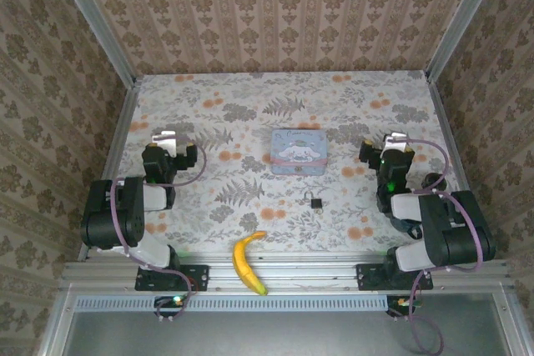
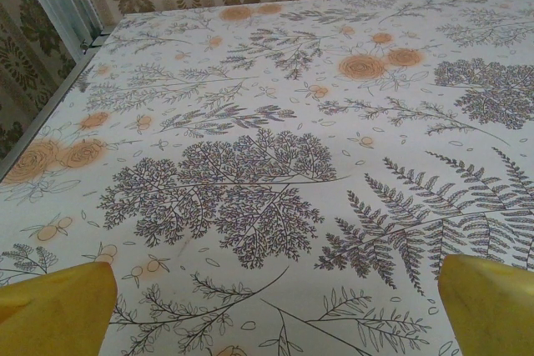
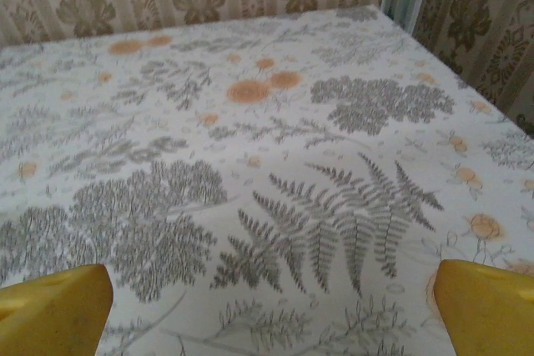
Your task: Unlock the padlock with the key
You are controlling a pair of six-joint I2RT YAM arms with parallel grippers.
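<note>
The padlock [image 1: 316, 203] is a tiny dark block lying on the floral tablecloth near the middle, a little in front of the pale blue tin. A thin sliver sticks out at its upper left; I cannot tell whether that is the shackle or the key. My left gripper [image 1: 163, 137] hovers over the left side of the table, far from the padlock. In the left wrist view the left gripper [image 2: 275, 314] is open, with bare cloth between its yellow fingertips [image 2: 58, 310]. My right gripper [image 1: 393, 139] is at the right side, and in its wrist view the right gripper [image 3: 271, 310] is also open and empty.
A pale blue rectangular tin [image 1: 298, 150] lies behind the padlock at mid-table. A yellow banana [image 1: 248, 262] rests at the near edge, partly on the aluminium rail [image 1: 334, 266]. Patterned walls enclose the table on three sides.
</note>
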